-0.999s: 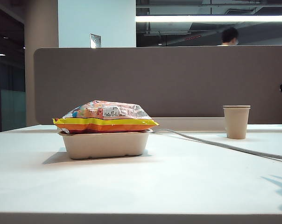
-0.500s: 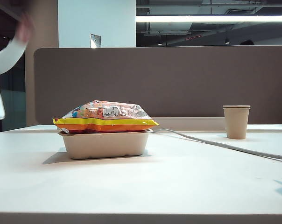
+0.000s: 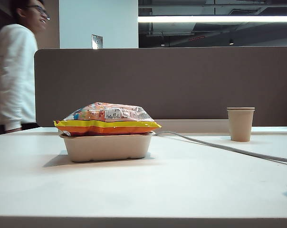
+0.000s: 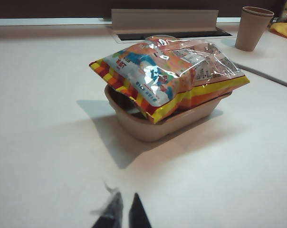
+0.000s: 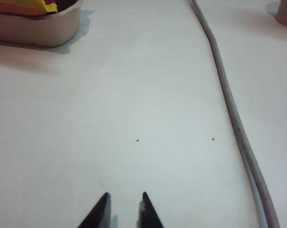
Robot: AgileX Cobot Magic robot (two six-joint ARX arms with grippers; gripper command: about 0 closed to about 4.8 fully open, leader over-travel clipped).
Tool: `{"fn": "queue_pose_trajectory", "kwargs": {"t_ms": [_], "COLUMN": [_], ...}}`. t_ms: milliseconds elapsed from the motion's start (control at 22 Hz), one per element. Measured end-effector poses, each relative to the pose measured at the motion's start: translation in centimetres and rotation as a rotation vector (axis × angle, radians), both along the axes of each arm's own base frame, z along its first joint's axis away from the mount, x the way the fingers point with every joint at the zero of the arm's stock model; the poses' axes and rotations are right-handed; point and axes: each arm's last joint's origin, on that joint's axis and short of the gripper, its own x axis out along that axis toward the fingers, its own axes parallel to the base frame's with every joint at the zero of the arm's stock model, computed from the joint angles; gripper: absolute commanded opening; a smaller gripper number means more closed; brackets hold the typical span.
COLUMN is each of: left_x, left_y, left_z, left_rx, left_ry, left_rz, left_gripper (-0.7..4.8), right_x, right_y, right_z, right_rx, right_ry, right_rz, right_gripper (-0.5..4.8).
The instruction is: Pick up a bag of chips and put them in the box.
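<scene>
Exterior view is giving us the white table (image 3: 172,190) side-on: the bag of chips (image 3: 108,118) is lying flat on top of the box (image 3: 108,147), overhanging its rim at both ends, at about 9 o'clock from the paper cup (image 3: 240,124). A grey cable (image 3: 219,146) is running across the table between them. Neither arm is appearing here, while a person in a white top (image 3: 13,76) is standing at the far left behind the table.

From the left wrist camera we are seeing the left gripper (image 4: 123,211) hanging low over bare table, well short of the box (image 4: 181,121); its two dark tips are standing only a sliver apart, pinching nothing. This view is showing what the side-on one is hiding: the bag (image 4: 167,73) is sitting tilted, one striped end sticking out over the box's rim.

From the right wrist camera we are seeing the right gripper (image 5: 124,209) pointing level along the table, tips slightly parted and empty, with the cable (image 5: 229,104) at its 1 o'clock and a corner of the box (image 5: 43,26) at its 11 o'clock.
</scene>
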Motion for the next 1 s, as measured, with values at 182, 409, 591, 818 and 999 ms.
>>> {"fn": "queue_pose_trajectory", "kwargs": {"t_ms": [182, 409, 591, 818, 999], "left_x": [0.00, 0.00, 0.00, 0.00, 0.01], "left_y": [0.00, 0.00, 0.00, 0.00, 0.03], "left_z": [0.00, 0.00, 0.00, 0.00, 0.00], "left_rx": [-0.016, -0.016, -0.016, -0.016, -0.017], "left_ry": [0.007, 0.007, 0.007, 0.007, 0.007], "left_rz": [0.003, 0.003, 0.003, 0.003, 0.006], "left_gripper": [0.26, 0.26, 0.26, 0.26, 0.26], "right_x": [0.00, 0.00, 0.00, 0.00, -0.08], "right_y": [0.00, 0.00, 0.00, 0.00, -0.13], "right_z": [0.00, 0.00, 0.00, 0.01, 0.28], "right_rx": [0.000, 0.001, 0.001, 0.001, 0.009], "right_ry": [0.000, 0.000, 0.000, 0.000, -0.029], "right_rz": [0.000, 0.000, 0.000, 0.000, -0.008], "right_gripper": [0.80, 0.80, 0.80, 0.81, 0.81]}}
